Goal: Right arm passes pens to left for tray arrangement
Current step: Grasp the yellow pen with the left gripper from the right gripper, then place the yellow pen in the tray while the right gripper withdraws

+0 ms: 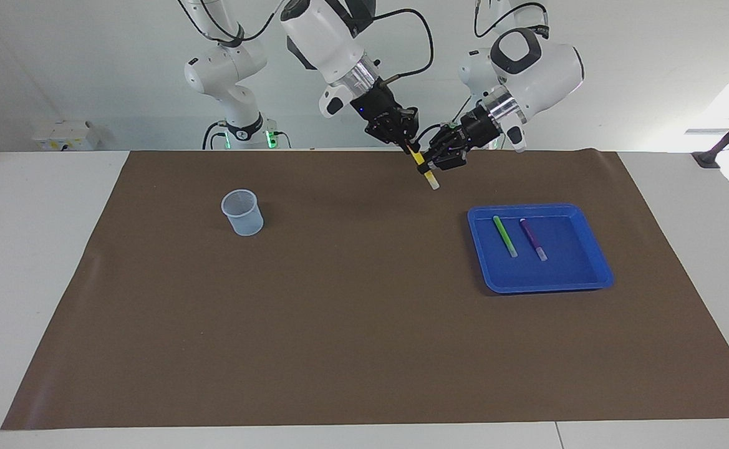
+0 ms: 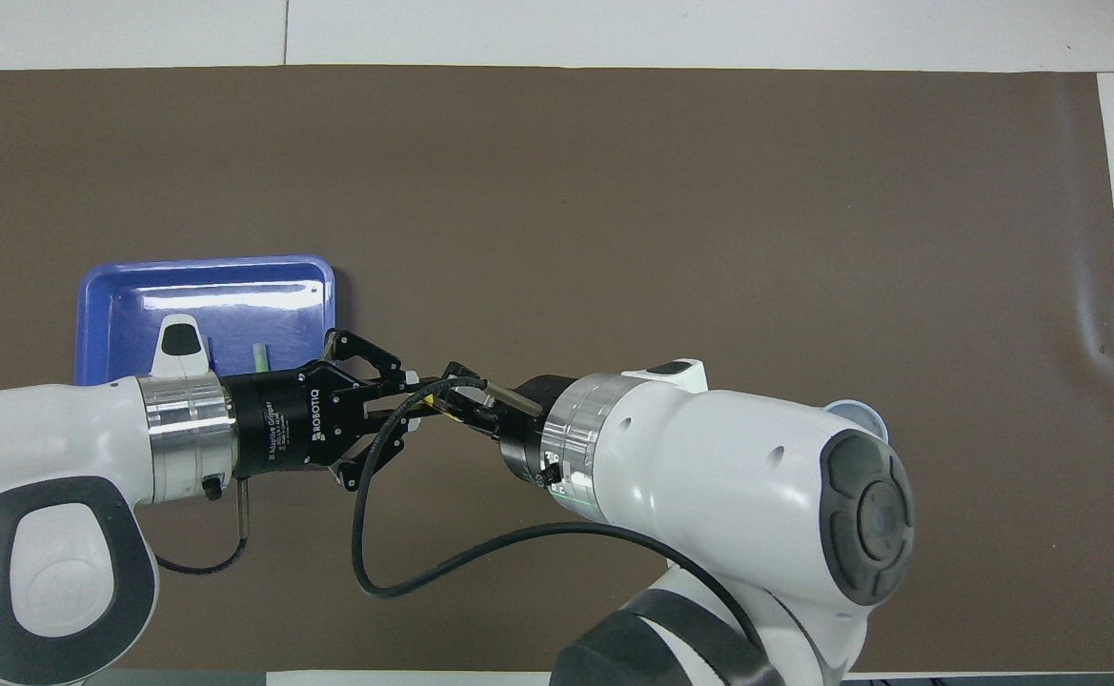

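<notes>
Yellow pen (image 1: 422, 164): aloft over the brown mat (image 1: 364, 324), clear of the tray (image 1: 595, 249) on the side toward the right arm's end and nearer the robots. Clamped at upper end in right gripper (image 1: 409, 146); clenched at mid-barrel by left gripper (image 1: 431, 163). Slanted, pale tip lowest.
Green pen (image 1: 505, 236), purple pen (image 1: 533, 239): flat in tray, side by side, apart, pale ends away from robots.
Tray: bright blue, raised rim, part of floor bare toward left arm's end.
Cup (image 1: 242, 212): translucent, upright, well apart from tray toward right arm's end.
Mat: broad bare stretch between cup and tray.
</notes>
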Robot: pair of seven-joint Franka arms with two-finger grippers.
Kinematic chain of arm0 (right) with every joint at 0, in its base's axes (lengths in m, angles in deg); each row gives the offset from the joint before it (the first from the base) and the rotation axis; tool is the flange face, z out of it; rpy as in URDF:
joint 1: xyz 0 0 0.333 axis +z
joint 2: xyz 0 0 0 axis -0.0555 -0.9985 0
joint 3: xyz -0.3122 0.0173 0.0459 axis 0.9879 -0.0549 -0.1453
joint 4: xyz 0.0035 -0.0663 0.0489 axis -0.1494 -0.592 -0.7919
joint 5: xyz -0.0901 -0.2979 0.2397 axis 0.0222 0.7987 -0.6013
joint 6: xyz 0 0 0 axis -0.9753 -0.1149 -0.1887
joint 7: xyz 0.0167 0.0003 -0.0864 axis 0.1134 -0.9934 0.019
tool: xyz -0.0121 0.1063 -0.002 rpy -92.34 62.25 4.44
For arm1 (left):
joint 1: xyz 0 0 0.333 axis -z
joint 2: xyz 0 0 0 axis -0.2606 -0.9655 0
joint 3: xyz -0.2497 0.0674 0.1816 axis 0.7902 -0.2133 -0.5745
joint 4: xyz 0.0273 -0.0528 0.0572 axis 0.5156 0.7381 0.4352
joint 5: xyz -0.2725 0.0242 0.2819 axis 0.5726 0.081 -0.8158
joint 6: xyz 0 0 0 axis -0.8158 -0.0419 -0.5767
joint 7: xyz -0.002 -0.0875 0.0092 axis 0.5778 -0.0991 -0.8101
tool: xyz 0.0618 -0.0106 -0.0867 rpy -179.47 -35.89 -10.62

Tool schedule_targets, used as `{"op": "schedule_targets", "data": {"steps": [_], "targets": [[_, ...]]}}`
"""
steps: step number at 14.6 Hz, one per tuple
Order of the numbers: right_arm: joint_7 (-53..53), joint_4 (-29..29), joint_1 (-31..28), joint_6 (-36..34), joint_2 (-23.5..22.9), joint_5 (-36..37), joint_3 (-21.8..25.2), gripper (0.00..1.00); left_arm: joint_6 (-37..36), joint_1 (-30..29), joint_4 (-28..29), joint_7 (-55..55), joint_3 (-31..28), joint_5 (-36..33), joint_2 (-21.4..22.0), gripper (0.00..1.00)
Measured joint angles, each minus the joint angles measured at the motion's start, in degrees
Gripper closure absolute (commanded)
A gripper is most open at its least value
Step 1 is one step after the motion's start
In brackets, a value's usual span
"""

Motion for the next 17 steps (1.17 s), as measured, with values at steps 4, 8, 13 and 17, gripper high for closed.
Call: {"op": "schedule_targets", "data": {"steps": [4,8,13,17], "targets": [[0.0,0.0,0.0,0.0,0.0,0.0,0.0,0.92,0.0,0.0,0.0,0.0,0.0,0.0,0.0,1.00],[0.0,0.0,0.0,0.0,0.0,0.0,0.0,0.00,0.4,-0.1,0.0,-0.2,-0.2,0.1,0.0,1.00],[0.2,0.1,-2.8,-3.3,0.2,0.2,0.1,0.00,1.4,-1.4,0.0,-0.2,-0.7,0.4,0.0,1.00],[6.5,1.1,-9.4,-12.0,1.1,4.6,0.4,0.00,2.1,-5.0,0.0,3.2,-0.8,0.0,-0.1,1.00]]}}
